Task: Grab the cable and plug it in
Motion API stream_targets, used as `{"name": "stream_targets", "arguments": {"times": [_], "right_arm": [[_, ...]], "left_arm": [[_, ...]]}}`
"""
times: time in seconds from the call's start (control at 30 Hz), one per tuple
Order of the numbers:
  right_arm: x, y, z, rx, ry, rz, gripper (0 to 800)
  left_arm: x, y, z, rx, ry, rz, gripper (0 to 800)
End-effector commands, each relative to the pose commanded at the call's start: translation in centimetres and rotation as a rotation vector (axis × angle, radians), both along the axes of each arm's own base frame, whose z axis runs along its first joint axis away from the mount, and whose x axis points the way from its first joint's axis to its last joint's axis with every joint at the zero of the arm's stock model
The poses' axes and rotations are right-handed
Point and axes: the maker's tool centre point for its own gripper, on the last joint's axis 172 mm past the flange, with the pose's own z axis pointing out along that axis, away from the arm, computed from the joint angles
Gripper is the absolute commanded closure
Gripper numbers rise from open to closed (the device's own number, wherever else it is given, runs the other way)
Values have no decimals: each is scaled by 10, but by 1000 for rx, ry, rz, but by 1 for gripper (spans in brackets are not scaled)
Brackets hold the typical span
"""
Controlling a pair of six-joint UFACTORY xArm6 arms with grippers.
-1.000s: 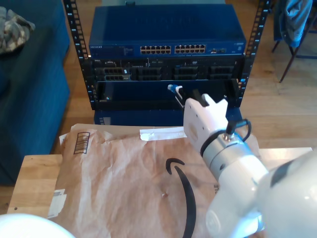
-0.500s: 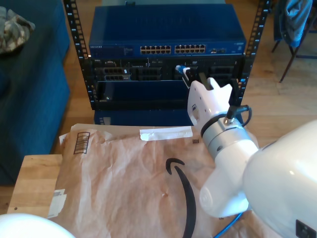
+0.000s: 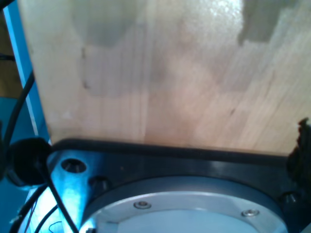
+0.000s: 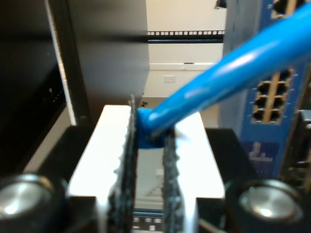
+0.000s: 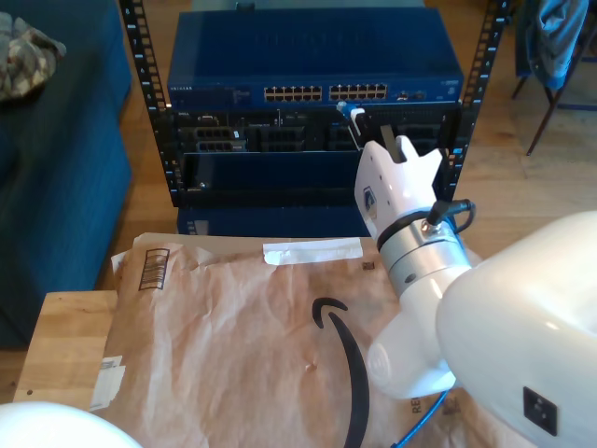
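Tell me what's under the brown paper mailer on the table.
The brown paper mailer lies on a wooden table, whose bare wood shows at the exterior view's left. The mailer covers the rest of the tabletop, so anything beneath it is hidden. The cable lies on top of the mailer.

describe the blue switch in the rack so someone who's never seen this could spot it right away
Find the black rack behind the table. The switch is its top unit, a wide blue box with two blocks of ports along its front; the units below it are black.
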Motion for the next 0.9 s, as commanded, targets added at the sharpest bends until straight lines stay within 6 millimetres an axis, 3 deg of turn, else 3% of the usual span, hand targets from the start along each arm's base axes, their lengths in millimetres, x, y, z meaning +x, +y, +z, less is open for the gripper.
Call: {"name": "stream_targets", "arguments": {"times": [0.23, 0.57, 0.7, 0.9], "right_arm": [[8, -22, -19, 10, 9, -91, 798], [36, -49, -24, 60, -5, -249, 798], [46, -42, -31, 48, -22, -282, 798], [52, -49, -35, 45, -70, -375, 798]], "left_arm": [[0, 0, 0, 0, 0, 0, 0], [0, 0, 0, 0, 0, 0, 0], [0, 0, 0, 0, 0, 0, 0], [0, 0, 0, 0, 0, 0, 0]]}}
